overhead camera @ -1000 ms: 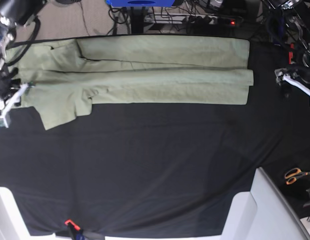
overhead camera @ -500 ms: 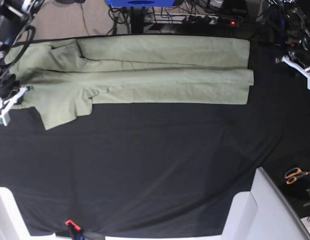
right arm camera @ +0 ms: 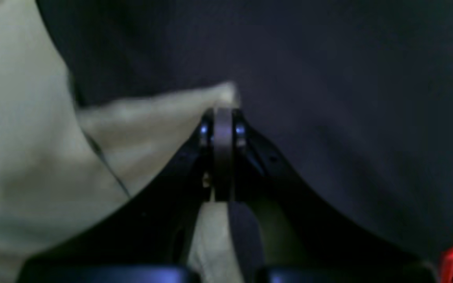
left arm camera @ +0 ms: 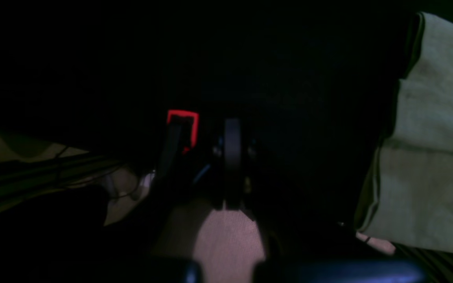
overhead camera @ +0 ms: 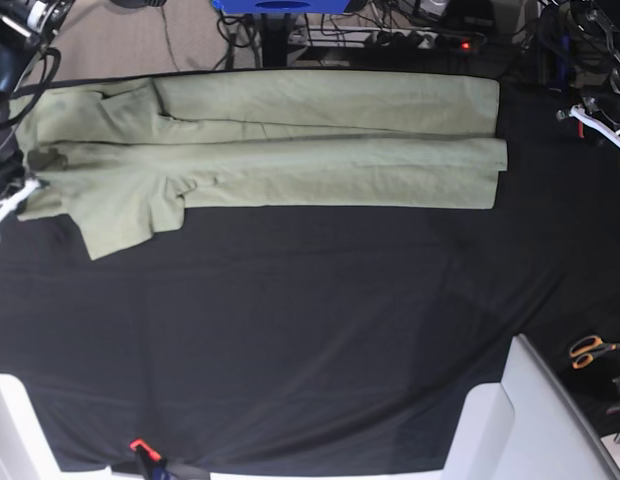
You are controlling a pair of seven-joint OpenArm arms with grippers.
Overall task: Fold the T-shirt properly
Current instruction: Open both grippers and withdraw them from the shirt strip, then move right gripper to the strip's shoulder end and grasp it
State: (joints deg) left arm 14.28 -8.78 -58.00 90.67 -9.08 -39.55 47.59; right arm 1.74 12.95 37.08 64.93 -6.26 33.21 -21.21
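Shirt (overhead camera: 290, 150) flat on black cloth (overhead camera: 290, 330) over counter, folded lengthwise into long band across 12 o'clock part of base view; sleeve flap sticks out toward 7 o'clock near its 9 o'clock end. Hem end at 3 o'clock, square.

R claw (right arm camera: 222, 114) closed tight on a pinched shirt corner, pale fabric bunched just past tips in wrist view; in base view sits at 9 o'clock edge, mostly cut off by frame.

L claw (left arm camera: 230, 129) closed, nothing between jaws, off counter at 2 o'clock edge of base view, well apart from hem. Shirt end at 3 o'clock in L wrist view; rest too dark to read.

Scissors (overhead camera: 593, 350) w/ orange handles at 4 o'clock, off cloth.
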